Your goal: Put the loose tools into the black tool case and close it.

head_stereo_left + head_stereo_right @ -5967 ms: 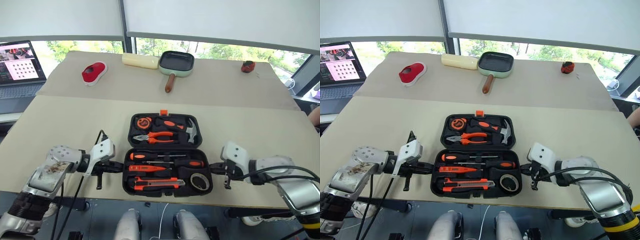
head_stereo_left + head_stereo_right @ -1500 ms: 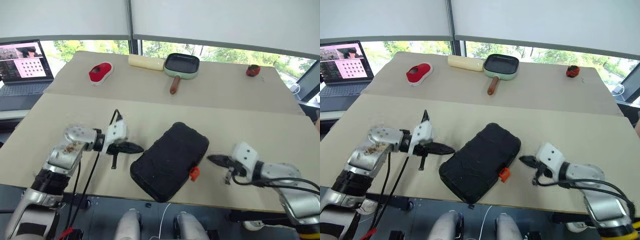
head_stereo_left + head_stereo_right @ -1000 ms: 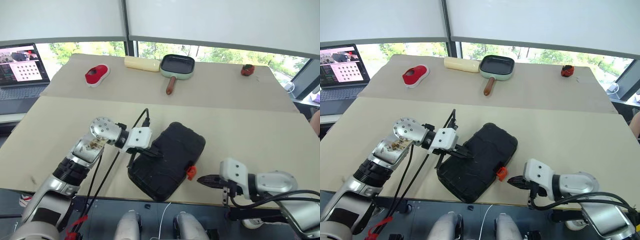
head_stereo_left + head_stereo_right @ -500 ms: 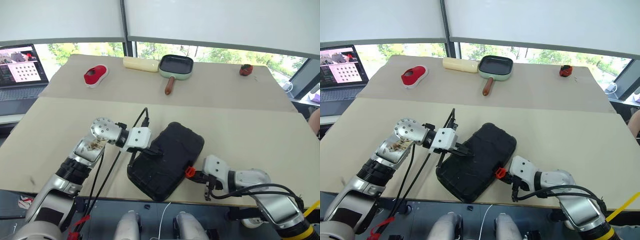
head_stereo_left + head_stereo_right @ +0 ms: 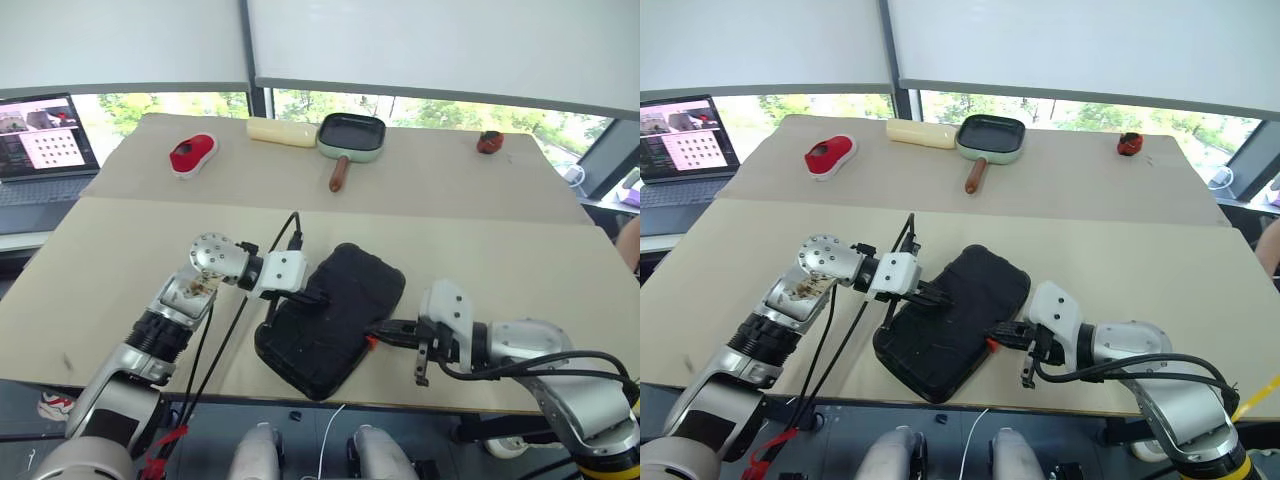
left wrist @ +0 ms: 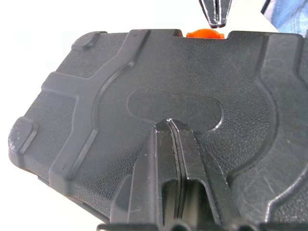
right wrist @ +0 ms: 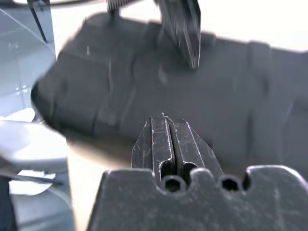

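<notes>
From the head view we see the black tool case (image 5: 333, 318) closed, skewed on the bench (image 5: 100, 250). Our left wrist view shows the left gripper (image 6: 169, 123) pinched together on its lid. Our right wrist view shows the right gripper (image 7: 163, 119) likewise closed, empty, at the orange latch (image 6: 204, 33).

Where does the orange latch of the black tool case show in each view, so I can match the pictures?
Left eye view: orange latch at the case's right edge, by the right gripper tips.
Right eye view: same edge.
Left wrist view: latch beyond the lid's far edge.
Right wrist view: cannot tell.
Shared landmark: black tool case.
</notes>
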